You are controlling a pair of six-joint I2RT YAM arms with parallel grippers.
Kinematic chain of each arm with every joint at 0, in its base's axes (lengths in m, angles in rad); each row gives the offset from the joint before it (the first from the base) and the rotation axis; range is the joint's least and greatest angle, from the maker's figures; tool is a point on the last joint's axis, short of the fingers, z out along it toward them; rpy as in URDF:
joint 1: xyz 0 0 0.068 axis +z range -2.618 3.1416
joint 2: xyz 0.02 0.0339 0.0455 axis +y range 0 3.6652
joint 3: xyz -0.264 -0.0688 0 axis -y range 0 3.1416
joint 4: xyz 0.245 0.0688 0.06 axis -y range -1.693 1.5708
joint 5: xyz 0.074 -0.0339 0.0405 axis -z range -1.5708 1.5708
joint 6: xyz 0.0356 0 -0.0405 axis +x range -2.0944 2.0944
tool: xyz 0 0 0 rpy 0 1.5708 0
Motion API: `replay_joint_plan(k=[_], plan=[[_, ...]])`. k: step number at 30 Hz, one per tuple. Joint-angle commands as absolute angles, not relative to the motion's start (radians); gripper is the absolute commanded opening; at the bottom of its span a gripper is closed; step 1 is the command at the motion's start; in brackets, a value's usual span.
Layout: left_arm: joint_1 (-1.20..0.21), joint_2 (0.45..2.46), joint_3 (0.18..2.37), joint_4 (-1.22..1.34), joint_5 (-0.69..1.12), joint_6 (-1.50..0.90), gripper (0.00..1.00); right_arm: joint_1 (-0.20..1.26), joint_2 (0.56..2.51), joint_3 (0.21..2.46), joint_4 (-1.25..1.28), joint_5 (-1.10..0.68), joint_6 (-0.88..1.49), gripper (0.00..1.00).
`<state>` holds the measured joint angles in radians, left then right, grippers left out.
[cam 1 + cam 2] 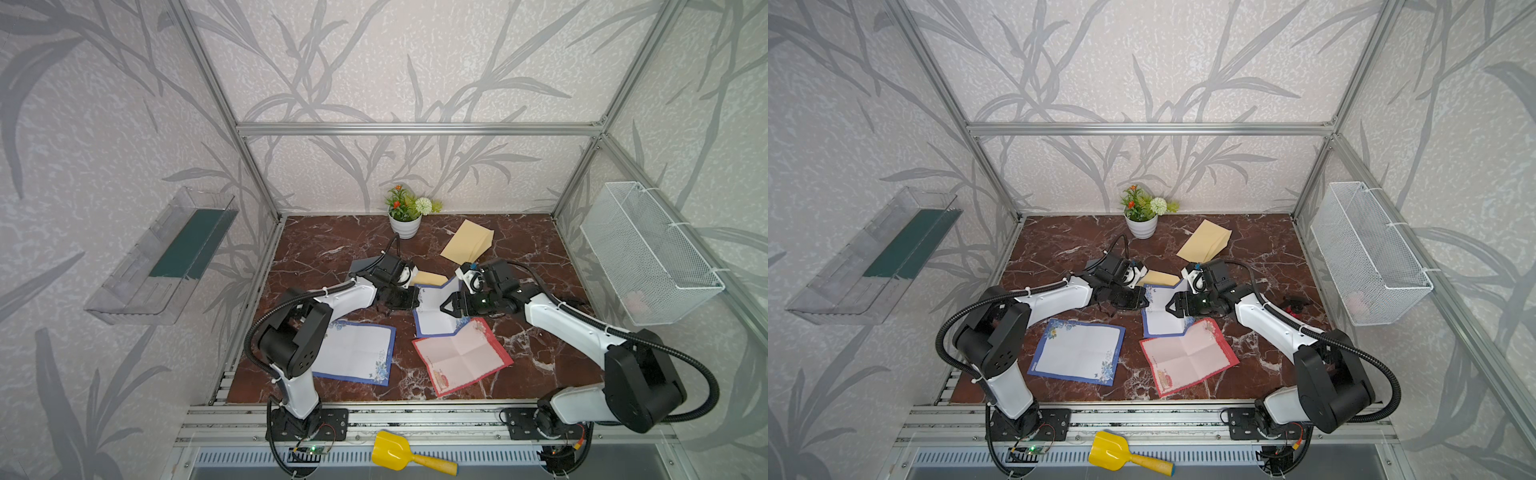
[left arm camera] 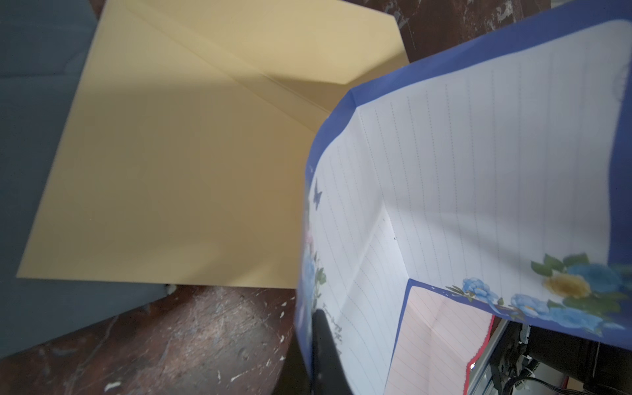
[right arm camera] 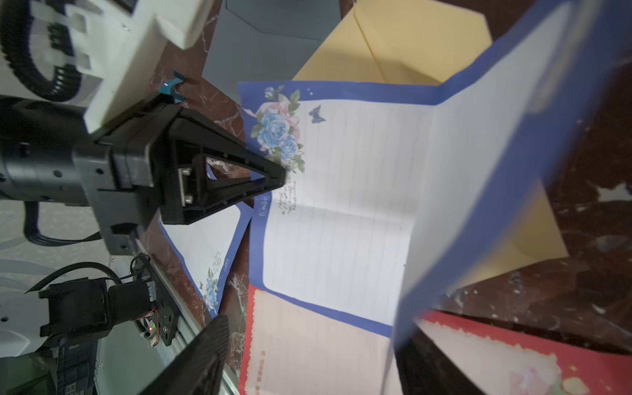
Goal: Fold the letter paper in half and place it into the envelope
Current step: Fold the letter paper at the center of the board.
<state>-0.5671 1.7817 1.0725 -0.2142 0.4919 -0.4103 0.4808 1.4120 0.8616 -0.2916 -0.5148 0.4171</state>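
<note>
Right now the left pincer (image 1: 416, 300) is clamped on the left edge of the letter paper (image 1: 432, 322), a lined white sheet with a blue border and blue flowers. The right wrist view shows its fingers (image 3: 222, 140) closing to a point on that border, beside the printed rose. Half of the sheet lies flat on the marble counter (image 1: 316, 249). The half toward the right arm stands up along a crease, tilted, as both top views show. The right pincer (image 1: 444, 306) has its jaws apart at that raised half. In its own wrist view one finger (image 3: 205, 355) sits over the flat part and the lifted flap comes down by the opposite one, though I cannot tell whether they touch. The yellow envelope (image 1: 430, 277) lies just behind the letter paper, flap side up, partly on a grey envelope (image 1: 360, 266) under the left wrist. A second yellow envelope (image 1: 467, 242) lies farther back, near the potted plant (image 1: 405, 214). The near corner of the letter paper overlaps a red-bordered sheet (image 1: 461, 355), and another blue-bordered sheet (image 1: 353, 353) lies flat by the left arm.
</note>
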Motion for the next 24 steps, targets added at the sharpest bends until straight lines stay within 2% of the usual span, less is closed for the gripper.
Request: replay_joint_plan(k=[1,6,9,11,12,15,19,21,24], plan=[[-0.565,1.774,1.042,-0.156,0.491,-0.448,0.0,0.533,1.421,0.901,-0.267,-0.478,0.457,0.76],[-0.565,1.775,1.019,-0.112,0.486,-0.485,0.01,0.589,1.48,0.914,-0.194,-0.46,0.511,0.76],[-0.566,1.776,1.008,-0.1,0.477,-0.502,0.12,0.604,1.506,0.909,-0.163,-0.444,0.533,0.76],[-0.565,1.771,1.003,-0.1,0.465,-0.508,0.15,0.609,1.517,0.895,-0.143,-0.439,0.544,0.75],[-0.565,1.767,0.998,-0.099,0.453,-0.516,0.2,0.609,1.522,0.889,-0.137,-0.435,0.546,0.75],[-0.562,1.755,0.985,-0.094,0.431,-0.533,0.44,0.608,1.529,0.882,-0.141,-0.419,0.539,0.75],[-0.559,1.726,0.968,-0.087,0.417,-0.551,0.81,0.609,1.522,0.879,-0.15,-0.396,0.519,0.75],[-0.555,1.701,0.964,-0.095,0.396,-0.558,0.88,0.604,1.517,0.883,-0.167,-0.38,0.503,0.75],[-0.548,1.65,0.955,-0.099,0.353,-0.573,0.89,0.594,1.513,0.883,-0.164,-0.384,0.502,0.73]])
